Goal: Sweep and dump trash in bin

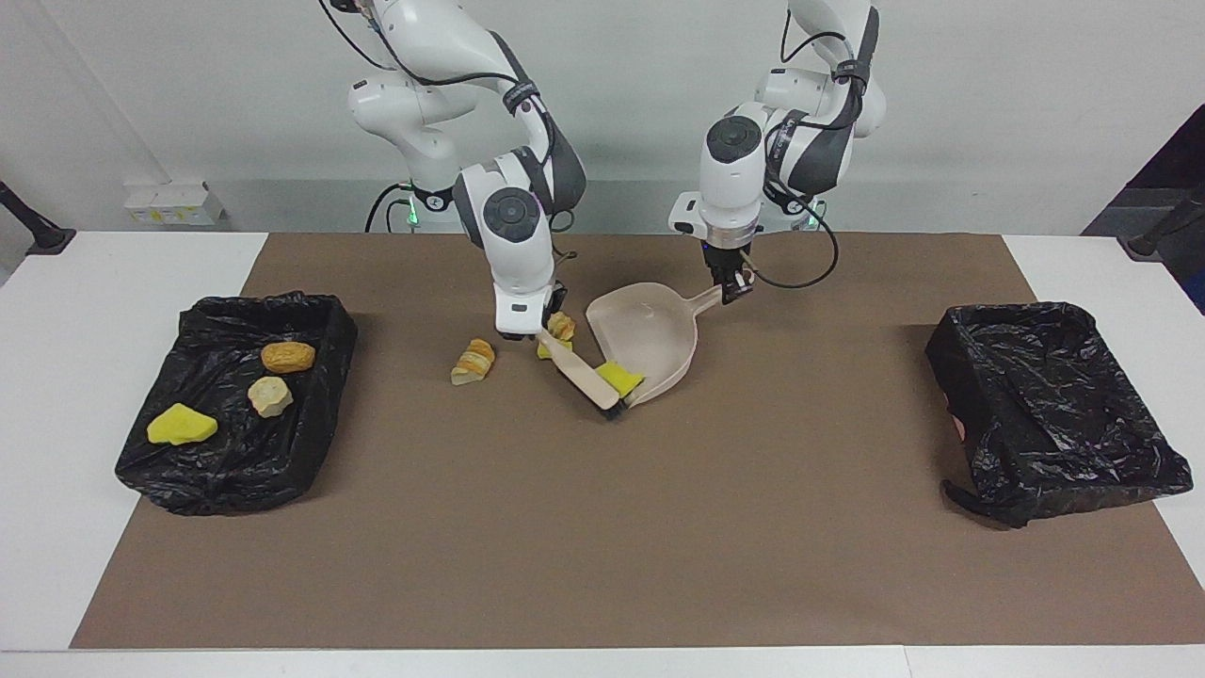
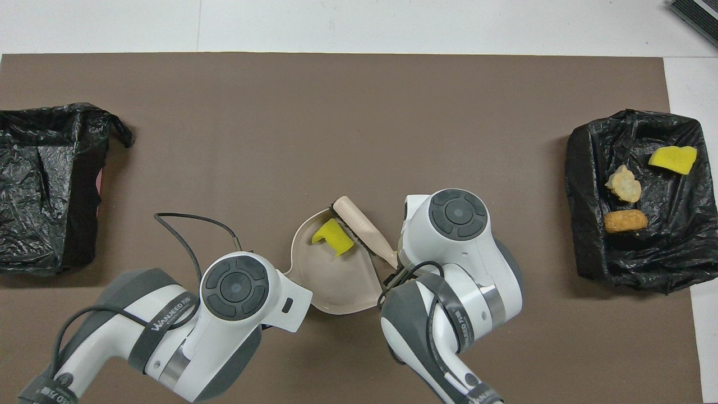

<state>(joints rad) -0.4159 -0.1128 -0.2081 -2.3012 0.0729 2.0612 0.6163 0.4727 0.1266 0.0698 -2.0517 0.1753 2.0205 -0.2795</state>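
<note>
Scanning the facing view from one edge across, you first hit the bin lined with a black bag (image 1: 235, 405) at the right arm's end of the table, well apart from the dustpan, holding a yellow sponge chunk (image 1: 182, 425), a pale bread lump (image 1: 270, 396) and a brown bread lump (image 1: 288, 356). Closer to the dustpan, a bread piece (image 1: 473, 362) sits loose on the brown mat (image 1: 602, 527). Your right gripper (image 1: 538, 330) is clamped on the handle of the hand brush (image 1: 579, 373), whose bristle end is right at the dustpan's mouth. Two more scraps, a bread piece (image 1: 562, 326) and a yellow bit (image 1: 544, 350), lie just beside that gripper. One yellow sponge piece (image 1: 619, 377) is already inside the beige dustpan (image 1: 650, 325), just past the lip. Your left gripper (image 1: 732, 285) is pinched tight on the dustpan's handle. Last, the other black-bagged bin (image 1: 1050, 405) is well apart from the dustpan at the left arm's end.
</note>
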